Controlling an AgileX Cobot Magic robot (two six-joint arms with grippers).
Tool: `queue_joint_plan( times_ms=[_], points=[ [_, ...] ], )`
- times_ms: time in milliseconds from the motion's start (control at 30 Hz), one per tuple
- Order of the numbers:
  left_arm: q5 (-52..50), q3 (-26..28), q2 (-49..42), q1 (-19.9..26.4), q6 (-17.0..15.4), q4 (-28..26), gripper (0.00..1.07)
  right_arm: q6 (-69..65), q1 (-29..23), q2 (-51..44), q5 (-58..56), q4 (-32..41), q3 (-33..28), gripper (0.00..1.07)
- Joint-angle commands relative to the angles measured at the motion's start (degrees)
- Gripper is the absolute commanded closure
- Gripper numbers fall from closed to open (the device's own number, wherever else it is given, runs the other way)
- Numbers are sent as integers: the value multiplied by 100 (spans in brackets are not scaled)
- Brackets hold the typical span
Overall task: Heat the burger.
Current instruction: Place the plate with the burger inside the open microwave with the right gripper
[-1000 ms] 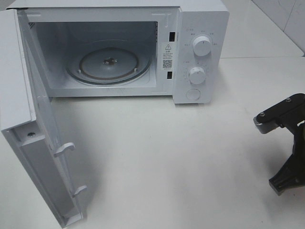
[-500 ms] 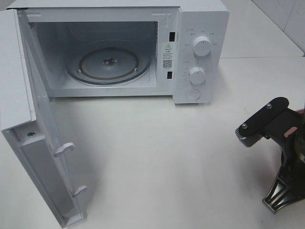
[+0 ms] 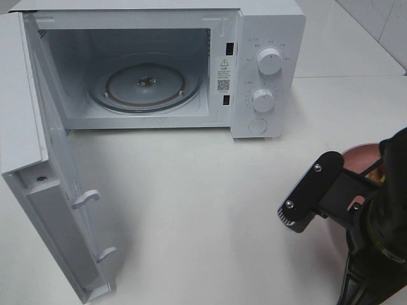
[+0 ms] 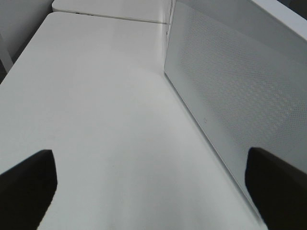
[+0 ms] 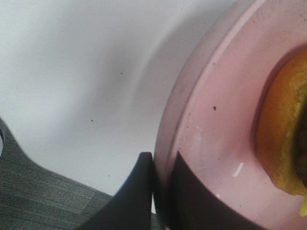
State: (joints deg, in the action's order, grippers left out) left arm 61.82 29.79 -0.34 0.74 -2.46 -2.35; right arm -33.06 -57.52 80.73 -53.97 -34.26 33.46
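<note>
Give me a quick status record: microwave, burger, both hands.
microwave: on the table, door swung wide open
turntable: nothing on it
burger: on the pink plate, outside the microwave, to its front right
right hand: shut on the plate's rim
left hand: open, holding nothing, beside the door's outer face
task: burger not yet inside

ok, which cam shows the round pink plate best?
Right wrist view: the round pink plate fills much of the frame, its rim pinched by the shut right claw, the golden-brown burger bun at the edge. Exterior high shows the plate only as a sliver behind the right arm. Left wrist shows none of it.
</note>
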Motion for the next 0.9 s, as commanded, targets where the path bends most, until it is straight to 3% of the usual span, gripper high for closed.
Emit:
queue_joint_plan(
  times_ms=[33, 333, 900],
  points=[
    [-40, -17, -103, 23, 0, -46, 7, 23, -189, -63, -235, -344, -11, 107],
    [-40, -17, -103, 23, 0, -46, 7, 57, -739, -63, -229, -636, -11, 107],
    [-40, -17, -103, 23, 0, -46, 7, 1089, -762, -63, 235, -1089, -11, 106]
  ],
)
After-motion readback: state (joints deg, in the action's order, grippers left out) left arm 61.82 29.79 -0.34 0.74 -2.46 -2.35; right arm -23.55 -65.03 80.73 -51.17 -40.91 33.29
